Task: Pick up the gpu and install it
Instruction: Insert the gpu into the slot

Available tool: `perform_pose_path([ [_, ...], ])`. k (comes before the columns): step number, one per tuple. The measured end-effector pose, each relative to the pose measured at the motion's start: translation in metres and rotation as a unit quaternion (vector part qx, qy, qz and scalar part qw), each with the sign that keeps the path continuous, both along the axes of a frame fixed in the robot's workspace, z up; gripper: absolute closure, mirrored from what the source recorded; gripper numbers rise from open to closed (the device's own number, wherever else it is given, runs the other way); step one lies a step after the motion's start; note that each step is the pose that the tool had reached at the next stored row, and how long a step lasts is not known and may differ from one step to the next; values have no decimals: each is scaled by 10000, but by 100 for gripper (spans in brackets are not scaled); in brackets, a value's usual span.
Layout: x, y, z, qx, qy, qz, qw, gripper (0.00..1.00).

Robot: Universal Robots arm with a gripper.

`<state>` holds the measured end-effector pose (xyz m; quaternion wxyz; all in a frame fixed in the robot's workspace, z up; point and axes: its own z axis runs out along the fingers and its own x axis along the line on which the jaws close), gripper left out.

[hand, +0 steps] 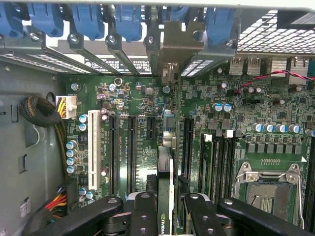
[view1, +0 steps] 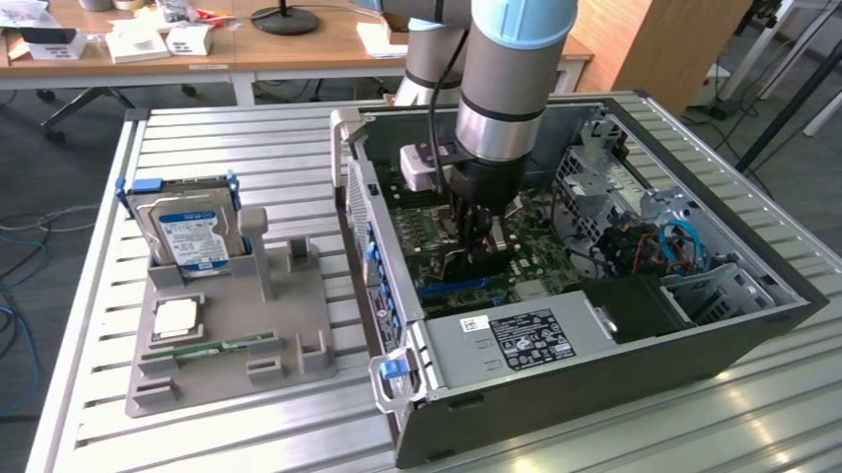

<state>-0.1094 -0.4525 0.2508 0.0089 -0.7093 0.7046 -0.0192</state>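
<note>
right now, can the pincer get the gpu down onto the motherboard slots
Probably yes: the pincer holds the gpu edge-on over the motherboard and its black slots, the computer case lies open, and nothing shows between card and board.

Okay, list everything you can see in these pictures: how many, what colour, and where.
computer case: one, dark grey, open, on the table
motherboard: one, green, inside the case
gpu: one, dark, edge-on at the motherboard slots
power supply: one, silver, black label, case's near corner
tray: one, grey, the exterior view's left
hard drive: one, silver, blue-white label, upright on the tray
square chip: one, pale silver, flat on the tray
memory stick: one, green, lying on the tray
table: one, silver, slatted
arm: one, grey and light blue, reaching into the case
gripper: one, black, shut on the gpu
</note>
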Motion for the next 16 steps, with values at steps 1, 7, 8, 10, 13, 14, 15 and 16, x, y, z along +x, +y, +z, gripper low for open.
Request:
perform_pose_path([
  [1, 0, 0, -1, 0, 0, 0, 10000, 74],
  [7, 0, 0, -9, 2, -1, 0, 10000, 74],
  [8, 0, 0, -11, 1, -1, 0, 10000, 74],
  [10, 0, 0, -11, 0, 0, 0, 10000, 74],
  [13, 0, 0, -12, 0, 0, 0, 10000, 74],
  [14, 0, 0, -15, 0, 0, 0, 10000, 74],
  [15, 0, 0, -19, 1, -1, 0, 10000, 74],
  [16, 0, 0, -19, 0, 0, 0, 10000, 74],
])
